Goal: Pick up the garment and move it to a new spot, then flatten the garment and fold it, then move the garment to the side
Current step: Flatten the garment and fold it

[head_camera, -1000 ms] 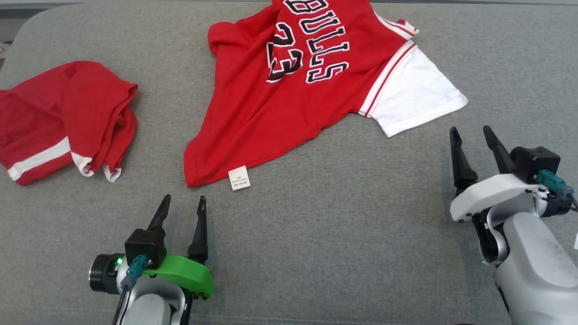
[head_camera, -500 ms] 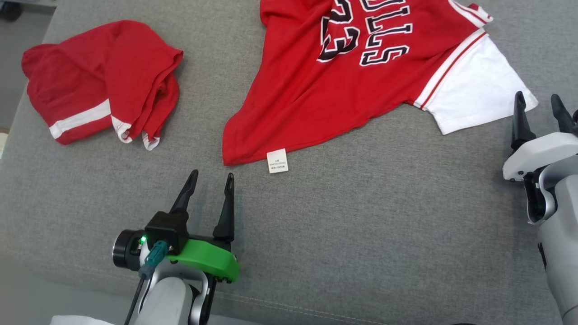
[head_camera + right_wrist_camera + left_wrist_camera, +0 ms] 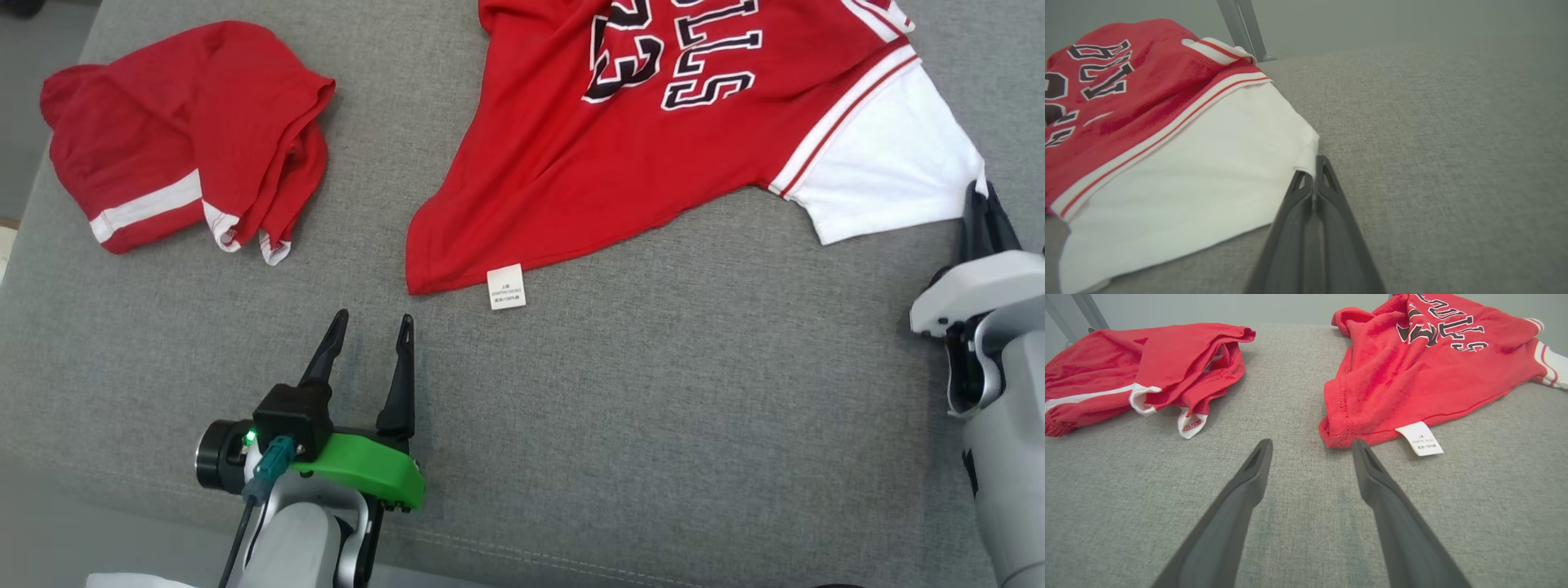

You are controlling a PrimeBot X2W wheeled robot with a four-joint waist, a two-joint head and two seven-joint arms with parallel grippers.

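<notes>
The garment [image 3: 571,163] is a red jersey with black-and-white lettering and a white sleeve [image 3: 882,180], lying spread on the grey cushion. My right gripper [image 3: 982,196] is at the sleeve's outer corner. In the right wrist view its fingers are pressed together with the white sleeve corner [image 3: 1305,157] pinched at the tips of the gripper [image 3: 1314,167]. My left gripper [image 3: 372,318] stands open just short of the jersey's red hem corner [image 3: 1331,435], with nothing between the fingers of that gripper [image 3: 1311,444]. A white label [image 3: 505,287] hangs off the hem.
A second red piece with a white stripe [image 3: 180,131] lies crumpled at the far left, apart from the jersey. The grey cushion [image 3: 653,408] has bare fabric between the two grippers. Its front edge runs along the lower left, and a grey metal post [image 3: 1241,24] stands behind it.
The head camera has shifted. My right gripper has moved forward to the sleeve's corner and shut on it. The left gripper stays open near the hem.
</notes>
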